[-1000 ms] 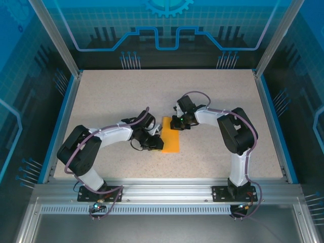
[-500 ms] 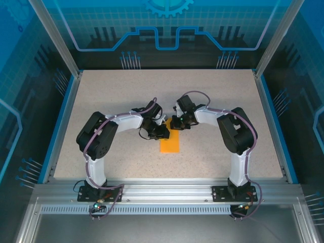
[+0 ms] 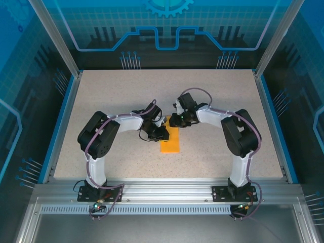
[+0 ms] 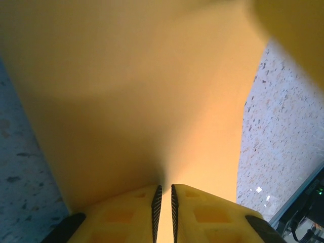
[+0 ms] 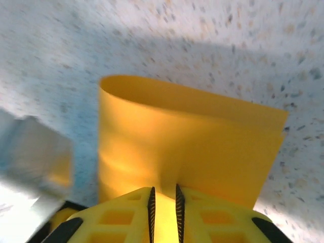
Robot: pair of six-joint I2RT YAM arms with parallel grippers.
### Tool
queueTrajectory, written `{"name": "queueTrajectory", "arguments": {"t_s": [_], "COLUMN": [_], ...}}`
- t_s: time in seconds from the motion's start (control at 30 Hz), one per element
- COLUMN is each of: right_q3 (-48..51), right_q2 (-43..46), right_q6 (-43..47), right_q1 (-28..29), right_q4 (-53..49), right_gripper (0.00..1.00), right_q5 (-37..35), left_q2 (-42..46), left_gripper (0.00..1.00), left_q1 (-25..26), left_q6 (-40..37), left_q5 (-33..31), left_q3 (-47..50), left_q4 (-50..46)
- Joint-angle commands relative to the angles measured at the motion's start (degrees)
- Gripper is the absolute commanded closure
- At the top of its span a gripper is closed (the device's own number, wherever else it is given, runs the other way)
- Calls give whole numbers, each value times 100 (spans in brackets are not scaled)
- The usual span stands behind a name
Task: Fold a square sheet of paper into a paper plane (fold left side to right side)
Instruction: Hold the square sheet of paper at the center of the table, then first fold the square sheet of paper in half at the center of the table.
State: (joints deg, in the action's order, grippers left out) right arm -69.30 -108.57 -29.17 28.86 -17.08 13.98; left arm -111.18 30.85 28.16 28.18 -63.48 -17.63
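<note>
Under the left pincer [image 4: 164, 188] lies the square sheet of paper [image 4: 136, 101].

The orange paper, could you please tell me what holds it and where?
The left gripper rests part open on the paper; the right gripper straddles its far edge, grip unclear.

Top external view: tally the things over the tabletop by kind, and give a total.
Sheets of paper: 1, the orange paper sheet
Grippers: 2, the left gripper and the right gripper
Total: 3
</note>
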Motion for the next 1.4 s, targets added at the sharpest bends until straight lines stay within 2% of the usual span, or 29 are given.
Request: {"name": "queueTrajectory", "arguments": {"t_s": [0.0,0.2,0.3,0.43,0.93,1.2,1.37], "right_q3": [197,1156,1607,1852,1841,1852,1838], "right_q2": [729,1657,1830,1649,928,777,707], "right_q6": [122,-131,-449,-738,-731,-655,-621], "right_q1": [22,372,650,788,831,832,835], "right_q4": [-109,-281,-118,137,-560,-814,-895], "right_gripper": [77,81,85,87,89,89,91], "right_q5": [-152,-153,-118,-148,-452,-590,-658], "left_q2": [-71,-19,10,15,81,171,-42], "left_gripper": [81,81,81,81,80,72,78], "left_q1": [43,84,91,96,107,82,2], "left_q6": [189,216,217,216,234,104,-18], "left_q5": [-168,-209,-233,-246,-195,-218,-206], "left_q3": [266,232,233,240,102,-394,-711], "left_q4": [-139,-195,-210,-221,-260,-552,-586]}}
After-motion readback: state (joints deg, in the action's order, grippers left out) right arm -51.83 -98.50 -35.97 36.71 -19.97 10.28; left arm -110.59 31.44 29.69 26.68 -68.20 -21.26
